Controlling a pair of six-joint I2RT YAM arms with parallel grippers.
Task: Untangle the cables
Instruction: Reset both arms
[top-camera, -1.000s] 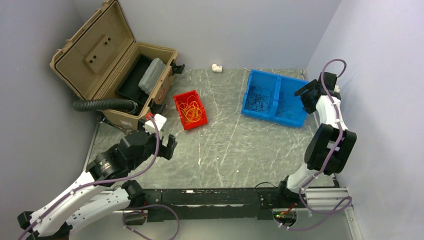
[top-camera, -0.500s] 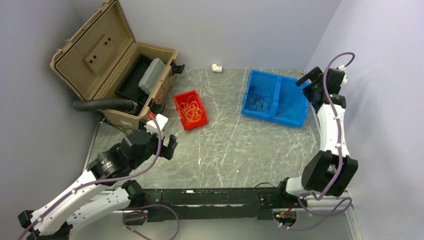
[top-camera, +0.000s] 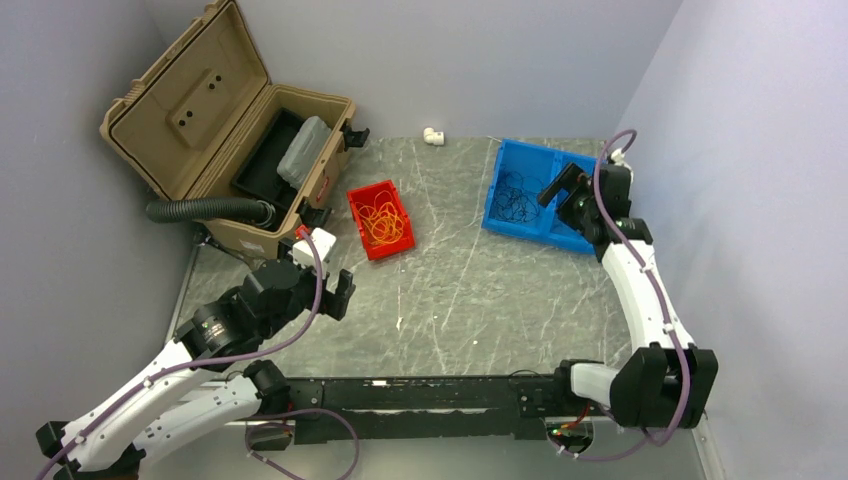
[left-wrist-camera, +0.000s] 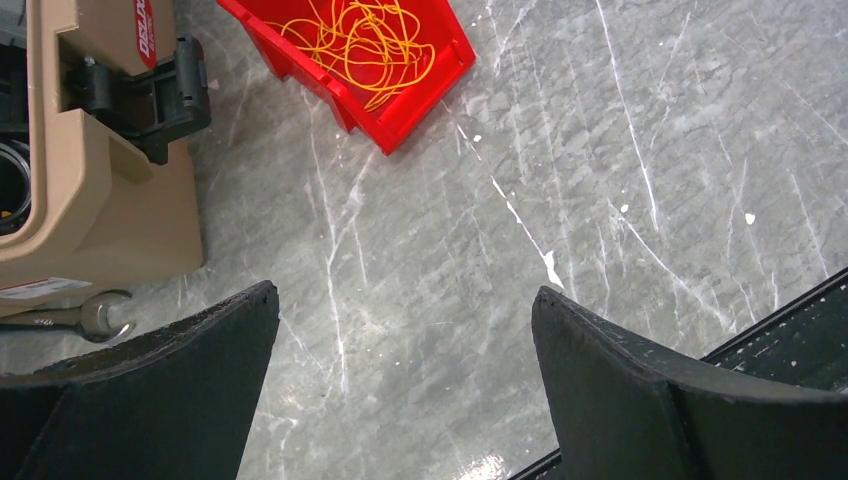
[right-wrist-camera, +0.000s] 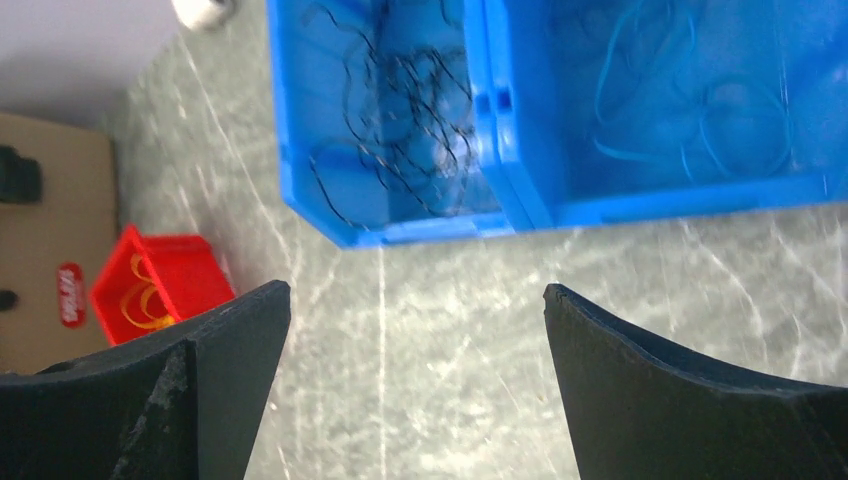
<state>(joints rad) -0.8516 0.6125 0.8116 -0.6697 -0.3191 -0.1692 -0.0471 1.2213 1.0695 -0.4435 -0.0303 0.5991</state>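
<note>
Right wrist: wiry, looping dark cables (right-wrist-camera: 400, 110)

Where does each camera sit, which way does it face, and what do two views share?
Top external: above and behind the robot, looking down on the table; left arm and right arm show.
Left wrist: on the left arm, facing down past the open left claw at the red bin.
Right wrist: facing down past the open right claw at the blue bin.
Shared: both wrist views show the red bin.
</note>
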